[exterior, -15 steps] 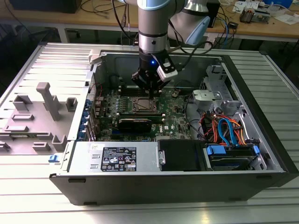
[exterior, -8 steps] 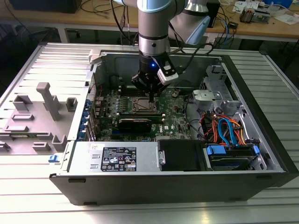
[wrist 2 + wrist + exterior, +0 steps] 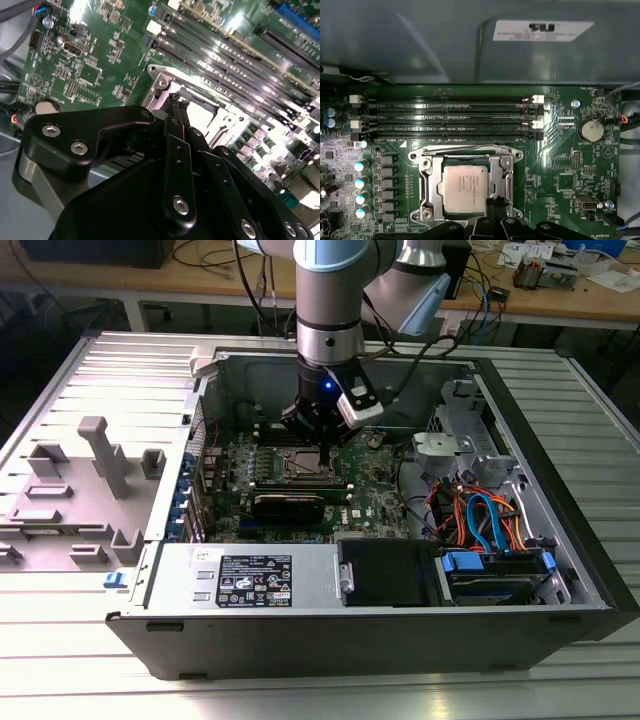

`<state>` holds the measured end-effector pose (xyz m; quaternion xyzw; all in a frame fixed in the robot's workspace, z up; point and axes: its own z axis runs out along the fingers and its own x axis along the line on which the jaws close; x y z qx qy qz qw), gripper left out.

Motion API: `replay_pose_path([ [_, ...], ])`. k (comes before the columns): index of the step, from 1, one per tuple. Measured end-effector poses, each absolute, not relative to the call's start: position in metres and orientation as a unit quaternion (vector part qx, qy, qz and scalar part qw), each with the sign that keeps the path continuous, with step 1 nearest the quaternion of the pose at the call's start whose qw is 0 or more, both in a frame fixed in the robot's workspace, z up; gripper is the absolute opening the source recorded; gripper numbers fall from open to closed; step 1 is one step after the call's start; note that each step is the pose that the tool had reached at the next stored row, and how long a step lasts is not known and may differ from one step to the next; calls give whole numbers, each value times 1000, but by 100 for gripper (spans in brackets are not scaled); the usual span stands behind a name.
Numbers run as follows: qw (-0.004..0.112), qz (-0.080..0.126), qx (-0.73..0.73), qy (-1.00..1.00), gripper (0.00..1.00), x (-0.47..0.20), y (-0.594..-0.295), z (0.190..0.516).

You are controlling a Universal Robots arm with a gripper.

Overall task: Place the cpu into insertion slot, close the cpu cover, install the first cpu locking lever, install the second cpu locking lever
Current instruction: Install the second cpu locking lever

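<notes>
The cpu (image 3: 462, 192) lies flat in the insertion slot (image 3: 300, 466), its dull silver top facing up. The cpu cover (image 3: 432, 165), a silver frame, lies down around the chip. A thin wire locking lever (image 3: 465, 148) runs along the socket's side nearest the memory slots. My gripper (image 3: 495, 202) reaches down to the socket's edge on the opposite side, its black tip at the cover's rim beside the chip. In the second wrist view the gripper (image 3: 178, 100) has its fingers (image 3: 176, 150) pressed together over the socket's silver rim (image 3: 162, 80), with nothing seen between them. The exterior view shows the gripper (image 3: 325, 452) low inside the case.
Long black memory slots (image 3: 450, 112) lie just beyond the socket, with a coin battery (image 3: 591, 130) to one side. The grey case wall (image 3: 470, 40) rises behind them. A black drive box (image 3: 385, 570), coloured cables (image 3: 480, 515) and a labelled silver box (image 3: 250, 575) fill the case's near side.
</notes>
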<state>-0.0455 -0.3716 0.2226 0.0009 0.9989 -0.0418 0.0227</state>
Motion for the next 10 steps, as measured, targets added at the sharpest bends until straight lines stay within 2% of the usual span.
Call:
replay_pose_path([
  [10, 23, -42, 1, 999, 11, -45, -373, 228],
])
